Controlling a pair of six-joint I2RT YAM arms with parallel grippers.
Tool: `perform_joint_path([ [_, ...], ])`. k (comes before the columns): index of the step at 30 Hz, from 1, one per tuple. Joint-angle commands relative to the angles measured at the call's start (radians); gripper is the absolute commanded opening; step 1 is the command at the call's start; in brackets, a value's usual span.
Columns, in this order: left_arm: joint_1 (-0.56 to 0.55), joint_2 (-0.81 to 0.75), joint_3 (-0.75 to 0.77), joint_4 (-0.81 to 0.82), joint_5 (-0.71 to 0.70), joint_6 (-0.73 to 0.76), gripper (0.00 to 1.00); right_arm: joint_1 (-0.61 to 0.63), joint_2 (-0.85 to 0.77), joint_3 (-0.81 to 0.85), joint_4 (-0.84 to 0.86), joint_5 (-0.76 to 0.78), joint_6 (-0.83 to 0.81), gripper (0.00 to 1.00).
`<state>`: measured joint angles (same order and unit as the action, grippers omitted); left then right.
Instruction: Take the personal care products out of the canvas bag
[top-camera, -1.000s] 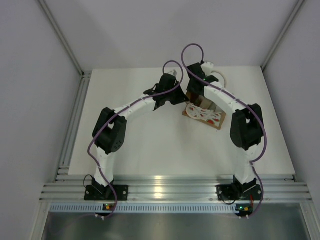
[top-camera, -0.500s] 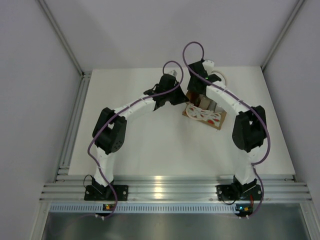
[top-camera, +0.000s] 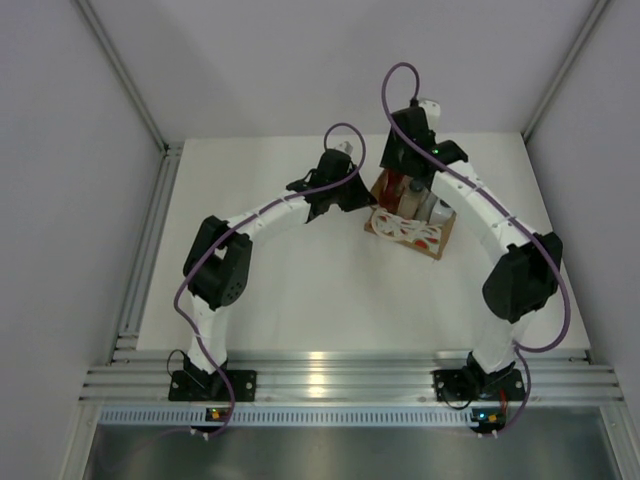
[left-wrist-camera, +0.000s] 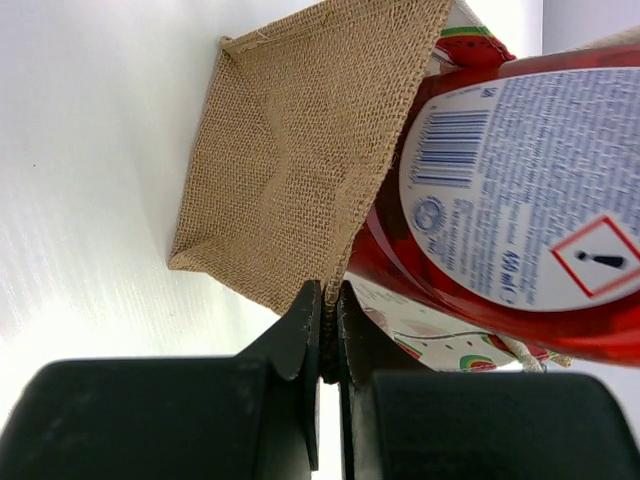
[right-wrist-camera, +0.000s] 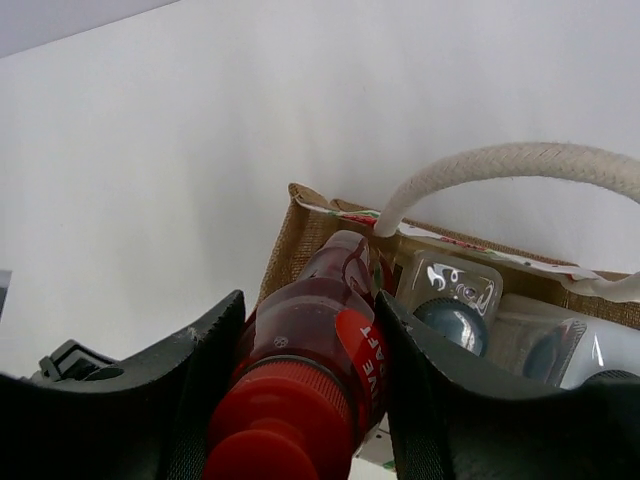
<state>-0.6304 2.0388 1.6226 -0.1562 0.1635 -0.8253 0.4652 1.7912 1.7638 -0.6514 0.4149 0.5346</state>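
My right pincer (right-wrist-camera: 310, 305) clamped on one red bottle (right-wrist-camera: 330, 265) at the open corner of the one bag (left-wrist-camera: 290, 170), my left pincer (left-wrist-camera: 325, 330) pinched on the bag's burlap wall, two dark-capped bottles (right-wrist-camera: 450, 320) (right-wrist-camera: 550, 355) inside the bag, one rope handle (right-wrist-camera: 500, 160) arched over them, white table (right-wrist-camera: 150, 150) beneath.

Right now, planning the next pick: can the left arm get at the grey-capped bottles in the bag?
Probably not: its fingers are shut on the canvas bag's edge, and the red bottle stands between.
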Motion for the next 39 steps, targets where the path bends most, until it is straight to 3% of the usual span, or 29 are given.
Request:
perform_joint_path([
  [1, 0.017, -0.066, -0.01, 0.024, -0.05, -0.001, 0.0, 0.023, -0.111, 0.111, 0.023, -0.024, -0.048, 0.0],
  [16, 0.017, -0.072, -0.023, 0.024, -0.073, 0.006, 0.0, 0.046, -0.295, 0.169, -0.112, -0.099, -0.142, 0.0],
  [30, 0.015, -0.075, -0.02, 0.027, -0.076, 0.014, 0.0, 0.078, -0.631, -0.21, -0.102, -0.246, -0.153, 0.0],
  [39, 0.017, -0.069, -0.012, 0.027, -0.058, 0.015, 0.0, 0.098, -0.803, -0.546, 0.079, -0.393, -0.099, 0.0],
])
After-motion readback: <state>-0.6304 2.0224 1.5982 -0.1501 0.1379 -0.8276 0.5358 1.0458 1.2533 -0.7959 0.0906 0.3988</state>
